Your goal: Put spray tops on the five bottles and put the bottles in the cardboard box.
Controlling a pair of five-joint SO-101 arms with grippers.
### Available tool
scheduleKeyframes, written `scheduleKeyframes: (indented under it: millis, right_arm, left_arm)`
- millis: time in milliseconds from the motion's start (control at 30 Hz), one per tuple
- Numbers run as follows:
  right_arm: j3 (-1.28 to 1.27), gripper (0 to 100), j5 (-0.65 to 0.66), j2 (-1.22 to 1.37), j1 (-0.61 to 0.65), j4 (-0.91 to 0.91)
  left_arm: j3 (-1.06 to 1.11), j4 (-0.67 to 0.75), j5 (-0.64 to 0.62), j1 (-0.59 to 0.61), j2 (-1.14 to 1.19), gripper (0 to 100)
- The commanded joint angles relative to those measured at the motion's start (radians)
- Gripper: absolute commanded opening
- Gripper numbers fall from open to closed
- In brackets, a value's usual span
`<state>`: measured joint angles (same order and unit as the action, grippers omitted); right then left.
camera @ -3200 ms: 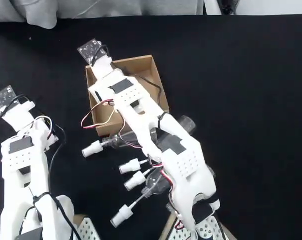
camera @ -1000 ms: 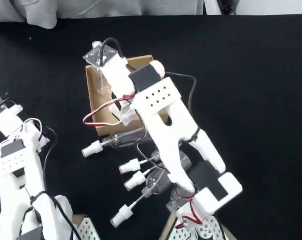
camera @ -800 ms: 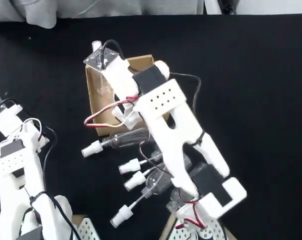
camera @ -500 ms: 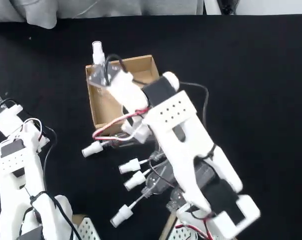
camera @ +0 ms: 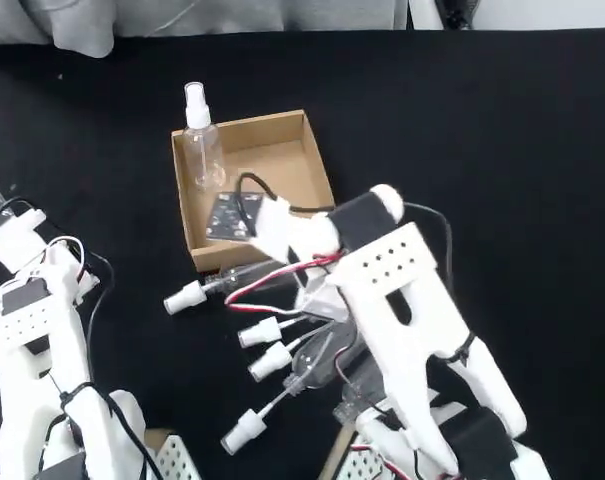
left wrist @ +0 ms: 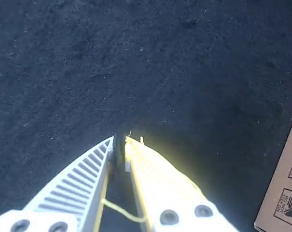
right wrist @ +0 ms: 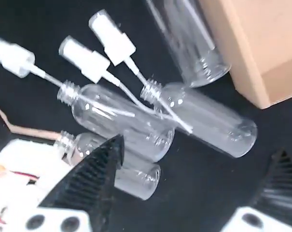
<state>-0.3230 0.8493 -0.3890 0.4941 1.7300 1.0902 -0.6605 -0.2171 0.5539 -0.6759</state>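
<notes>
One bottle boxed, four waiting beneath open jaws

One clear plastic bottle with a white spray top (camera: 201, 140) stands upright in a corner of the shallow brown cardboard box (camera: 282, 165), well beyond the right arm's jaws. Tucked into the corner, it probably leaves room for four more. The white right arm (camera: 402, 300) hangs above the rest, its black ribbed jaws spread wide and holding nothing, likely lined up for the next pick. Just ahead of those jaws, against the box's outer wall, lies a second clear bottle (right wrist: 187, 41), its spray top loose at the neck. Between and under the jaws lie three uncapped clear bottles (right wrist: 121, 121), touching one another. Three loose white spray tops (right wrist: 112, 41) sit just past their necks, dip tubes running into or across them; I cannot tell which. The left arm (camera: 37, 310) is well apart from all this. Its pale jaws are closed on nothing above bare table, and it seems parked until a bottle needs steadying. Everything rests on a matt black table (camera: 502, 150). Grey fabric (camera: 72, 25) lies along its far edge.
</notes>
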Motion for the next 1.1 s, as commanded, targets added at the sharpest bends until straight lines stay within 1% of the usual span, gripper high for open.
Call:
scheduleKeyframes:
  millis: [0, 133, 400, 700, 867, 1067]
  right_arm:
    - [-0.039, 40.0, 0.072, -0.047, -0.058, -0.002]
    - [-0.116, 40.0, 0.147, -0.053, -0.06, -0.034]
    - [-0.193, 39.9, 0.279, -0.053, -0.063, -0.12]
    - [-0.305, 39.9, 0.451, -0.047, -0.172, -0.296]
    - [-0.361, 39.9, 0.489, -0.047, -0.19, -0.379]
    - [-0.437, 39.8, 0.491, -0.045, -0.184, -0.506]
  left_arm:
    - [-0.013, 0.018, -0.002, -0.024, -0.037, 3]
    - [-0.013, 0.018, -0.002, -0.024, -0.035, 3]
    - [-0.013, 0.018, -0.002, -0.024, -0.035, 3]
    - [-0.013, 0.018, -0.002, -0.025, -0.035, 3]
    - [-0.013, 0.02, -0.002, -0.027, -0.035, 3]
    - [-0.013, 0.02, -0.002, -0.027, -0.035, 3]
